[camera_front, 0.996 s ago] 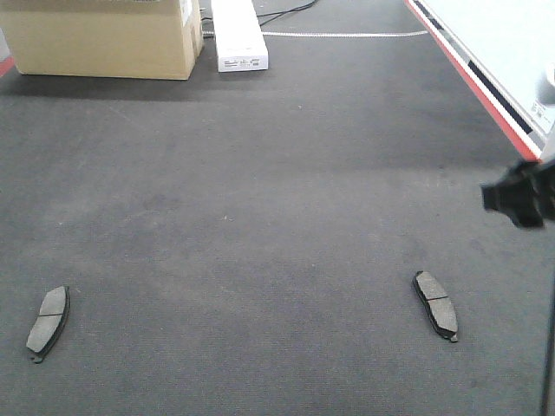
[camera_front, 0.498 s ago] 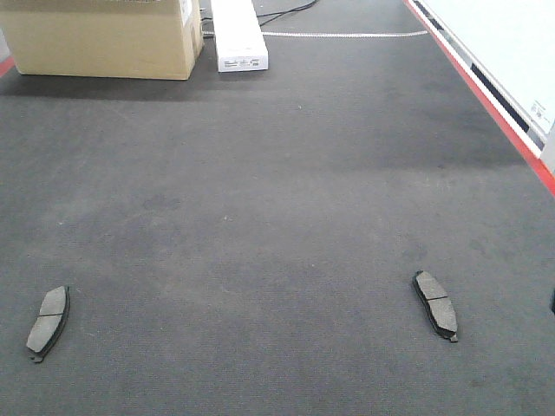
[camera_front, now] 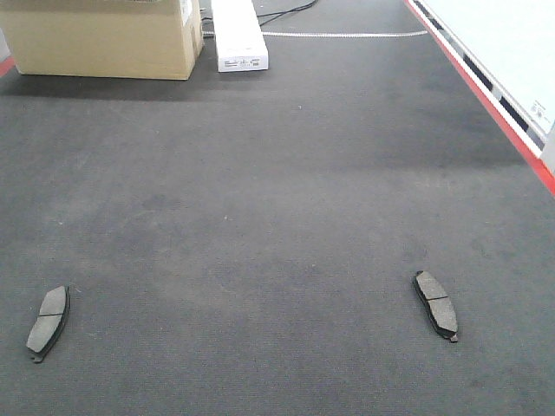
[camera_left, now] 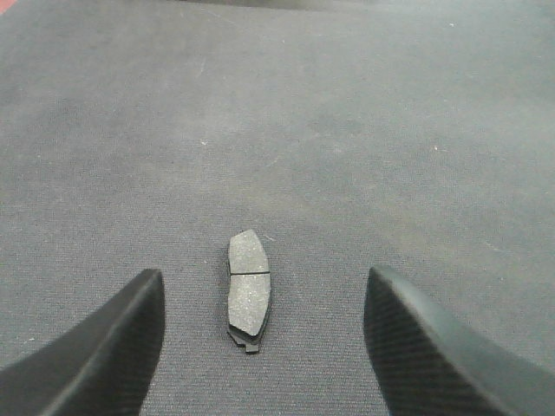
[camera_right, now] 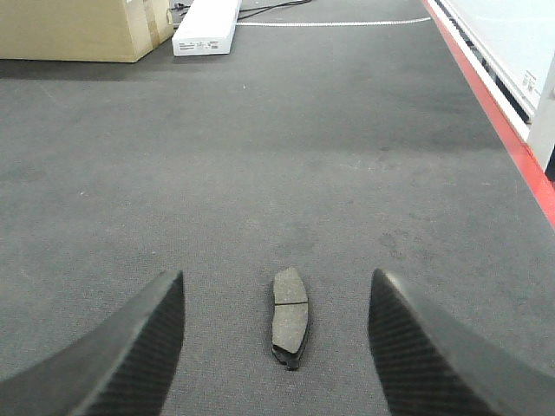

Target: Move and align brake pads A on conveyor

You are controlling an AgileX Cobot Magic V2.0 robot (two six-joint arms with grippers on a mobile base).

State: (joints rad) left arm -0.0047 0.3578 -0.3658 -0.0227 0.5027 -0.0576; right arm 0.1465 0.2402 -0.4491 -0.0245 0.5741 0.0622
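Two brake pads A lie flat on the dark conveyor (camera_front: 277, 208): one at the near left (camera_front: 48, 321) and one at the near right (camera_front: 435, 304). No gripper shows in the front view. Seen from the left wrist, my left gripper (camera_left: 264, 299) is open above the belt, and the left pad (camera_left: 249, 288) lies between and just ahead of its fingertips, untouched. From the right wrist, my right gripper (camera_right: 277, 303) is open too, with the right pad (camera_right: 290, 315) lying between its two fingers (camera_right: 139, 347), apart from both.
A cardboard box (camera_front: 104, 39) and a long white box (camera_front: 237, 35) stand at the far end of the belt. A red stripe (camera_front: 490, 104) runs along the right edge beside a pale wall. A white line and cables cross the far end.
A second ago a black gripper showed at the right edge of the front view; it has drawn back out of that view. Both pads lie where they were.
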